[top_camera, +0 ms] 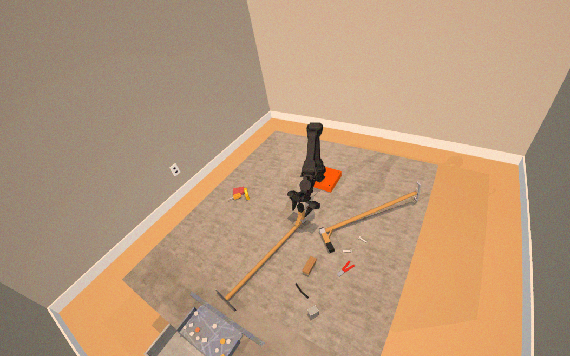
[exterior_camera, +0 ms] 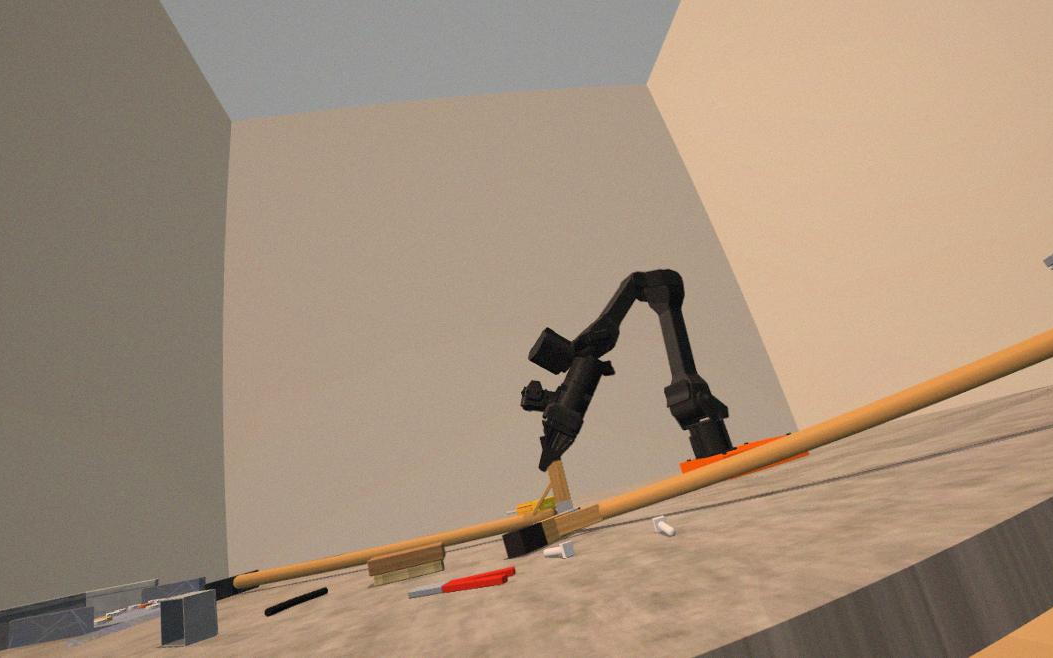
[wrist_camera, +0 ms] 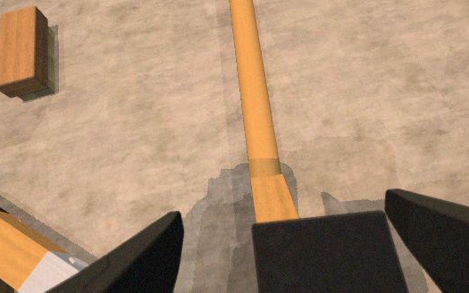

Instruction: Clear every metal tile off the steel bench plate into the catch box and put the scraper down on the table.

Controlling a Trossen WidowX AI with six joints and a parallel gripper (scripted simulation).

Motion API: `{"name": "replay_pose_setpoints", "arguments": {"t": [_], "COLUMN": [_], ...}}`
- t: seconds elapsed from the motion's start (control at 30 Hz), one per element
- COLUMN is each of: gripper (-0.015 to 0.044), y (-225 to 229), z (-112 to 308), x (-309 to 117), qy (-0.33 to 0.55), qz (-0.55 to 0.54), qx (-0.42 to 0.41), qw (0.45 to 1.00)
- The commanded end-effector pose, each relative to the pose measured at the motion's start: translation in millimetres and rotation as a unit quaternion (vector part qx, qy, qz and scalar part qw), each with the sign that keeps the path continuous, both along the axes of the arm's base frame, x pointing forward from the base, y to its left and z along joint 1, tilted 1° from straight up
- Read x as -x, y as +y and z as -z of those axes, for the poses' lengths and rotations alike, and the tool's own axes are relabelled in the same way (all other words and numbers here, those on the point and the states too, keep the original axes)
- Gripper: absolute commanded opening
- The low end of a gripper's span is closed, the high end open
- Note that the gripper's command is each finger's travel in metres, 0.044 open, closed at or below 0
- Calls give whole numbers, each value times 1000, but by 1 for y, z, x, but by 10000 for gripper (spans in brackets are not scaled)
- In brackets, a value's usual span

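Observation:
The long scraper (top_camera: 262, 263) (exterior_camera: 317, 565) (wrist_camera: 255, 89) lies on the table, its wooden shaft running from the arm to a dark blade (top_camera: 221, 295) beside the plate. Its grip stands upright with a black top (wrist_camera: 327, 255). My gripper (top_camera: 300, 212) (exterior_camera: 545, 467) (wrist_camera: 281, 211) is open, fingers on either side of the black top. In the wrist view the right finger looks very close to it; contact cannot be told. Several white, orange and yellow tiles (top_camera: 197, 329) lie on the blue-grey steel plate (top_camera: 229, 329). The grey catch box (top_camera: 162, 339) adjoins it, partly out of frame.
A second long-handled tool (top_camera: 371, 212) (exterior_camera: 881, 416) lies to the right with its grip near the scraper's. A wooden block (top_camera: 309, 265) (exterior_camera: 406, 555) (wrist_camera: 16, 49), red-handled pliers (top_camera: 348, 267), a black rod (top_camera: 302, 290) and a grey square tube (top_camera: 313, 312) lie nearby.

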State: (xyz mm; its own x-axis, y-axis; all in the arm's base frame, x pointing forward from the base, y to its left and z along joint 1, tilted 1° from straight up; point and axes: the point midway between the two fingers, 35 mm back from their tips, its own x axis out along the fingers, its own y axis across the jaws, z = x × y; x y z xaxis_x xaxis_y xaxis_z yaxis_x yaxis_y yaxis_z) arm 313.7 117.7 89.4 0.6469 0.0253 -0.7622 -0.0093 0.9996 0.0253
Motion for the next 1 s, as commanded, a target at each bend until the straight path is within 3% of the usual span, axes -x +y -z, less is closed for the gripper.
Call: {"name": "replay_pose_setpoints", "arguments": {"t": [0.0, 0.27, 0.5, 0.57, 0.97], "gripper": [309, 99, 52, 0, 0], "y": [0, 0, 0, 0, 6], "z": [0, 0, 0, -1, -3], "x": [0, 0, 0, 0, 0], "qy": [0, 0, 0, 0, 0], "qz": [0, 0, 0, 0, -5], "qx": [0, 0, 0, 0, -1], "qw": [1000, 1000, 1000, 1000, 1000]}}
